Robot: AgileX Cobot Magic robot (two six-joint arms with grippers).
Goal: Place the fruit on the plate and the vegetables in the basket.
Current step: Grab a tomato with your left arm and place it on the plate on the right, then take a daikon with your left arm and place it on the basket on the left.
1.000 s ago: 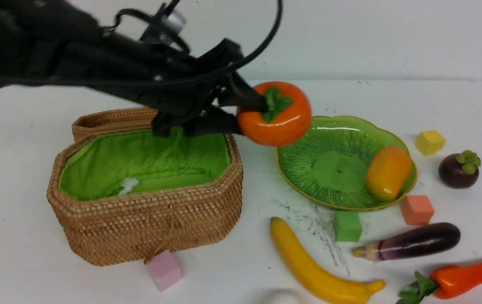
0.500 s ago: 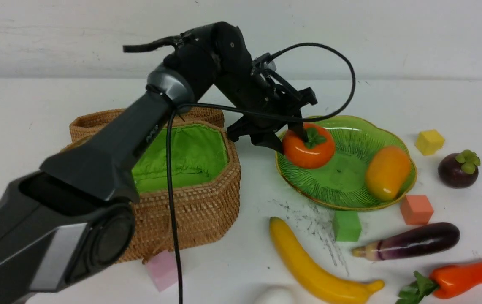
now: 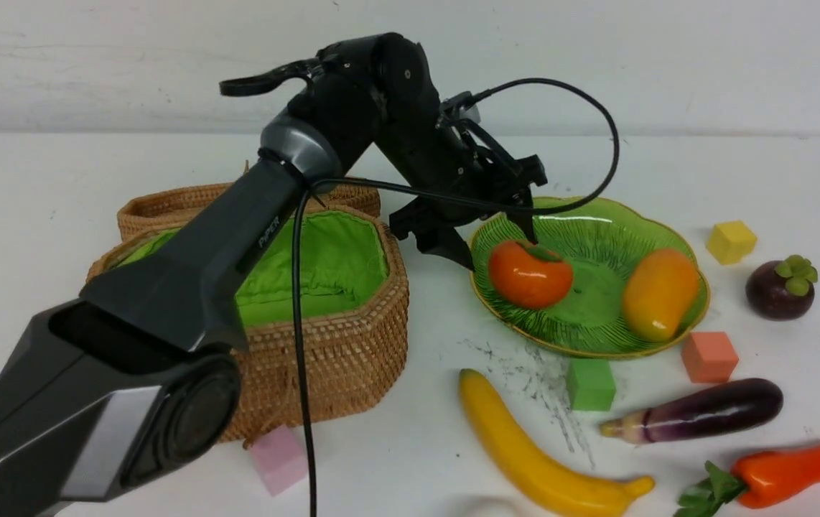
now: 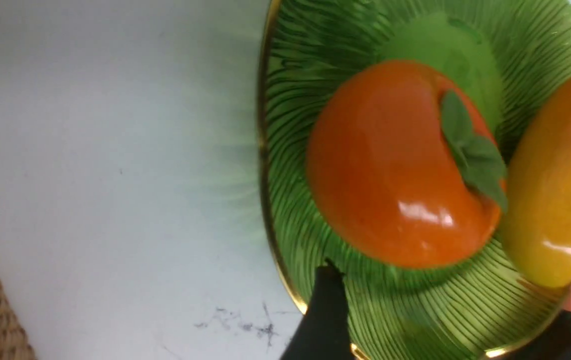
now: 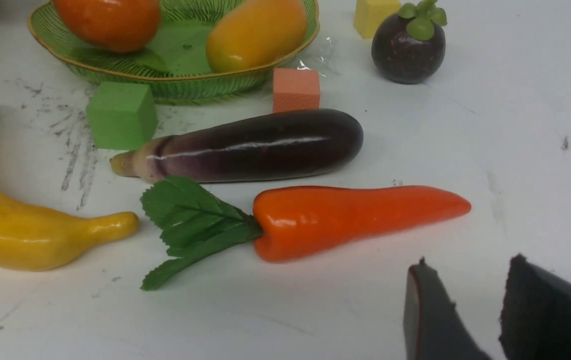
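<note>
The orange persimmon (image 3: 530, 274) lies on the green plate (image 3: 597, 208) beside the mango (image 3: 660, 293). My left gripper (image 3: 494, 242) hangs just above the persimmon's near-left side, open, holding nothing; in its wrist view the left gripper (image 4: 458, 275) straddles the plate with the persimmon (image 4: 395, 170) free between the jaws. On the table lie the banana (image 3: 532, 452), mangosteen (image 3: 781, 287), eggplant (image 3: 704, 411), carrot (image 3: 790, 470) and a white vegetable (image 3: 485, 508) at the frame edge. The basket (image 3: 324, 359) stands open at left. My right gripper (image 5: 468, 265) is open over bare table near the carrot (image 5: 355, 215).
Foam cubes lie around the plate: yellow (image 3: 731, 241), salmon (image 3: 709, 356), green (image 3: 590, 384). A pink cube (image 3: 279, 459) sits by the basket's front. My left arm (image 3: 238, 244) stretches over the basket. The basket lid (image 3: 173, 205) lies open behind it.
My left gripper carried the persimmon from above the basket's edge down onto the plate, then opened and let it go. The persimmon now rests there, tipped on its side.
</note>
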